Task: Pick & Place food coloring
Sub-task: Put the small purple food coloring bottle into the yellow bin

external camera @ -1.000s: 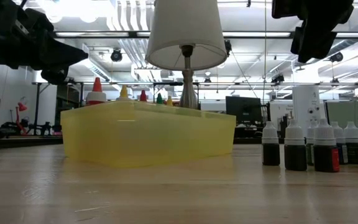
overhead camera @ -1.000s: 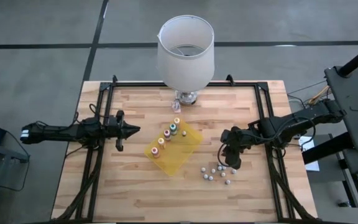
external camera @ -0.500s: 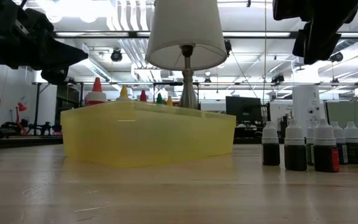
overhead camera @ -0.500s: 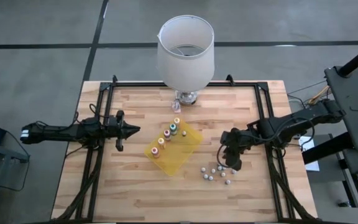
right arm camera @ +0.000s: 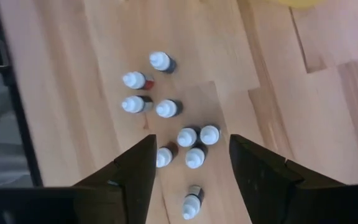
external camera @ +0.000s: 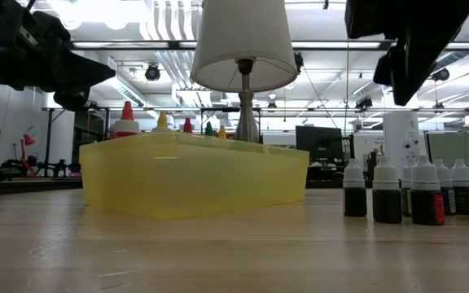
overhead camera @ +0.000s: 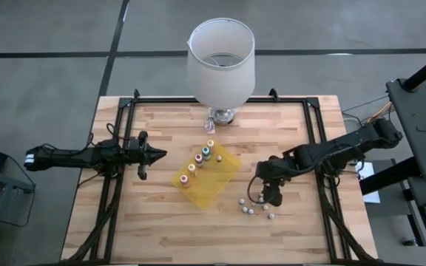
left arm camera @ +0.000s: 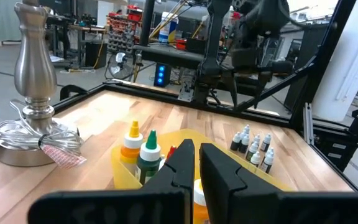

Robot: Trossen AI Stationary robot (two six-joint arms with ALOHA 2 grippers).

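Right fingers: your right gripper hangs over the right half of the desk with its fingers half open and nothing between them, probably so they can drop around a single bottle.
Food coloring, loose: most of the small white-capped bottles stand upright in a tight cluster on the bare wood, right below that gripper and well apart from the tray.
Food coloring, sorted: five coloured-cap bottles stand in a row along one side of the yellow tray, and one small white-capped bottle stands in the rest of it.
Left fingers: your left gripper waits just beside the tray, fingers closed on nothing and clear of the working arm.
Watch for: the bottles nearly touch, so you may knock a neighbour over; choose one at the edge.
Lamp: it stands at the far edge, out of reach of both arms.
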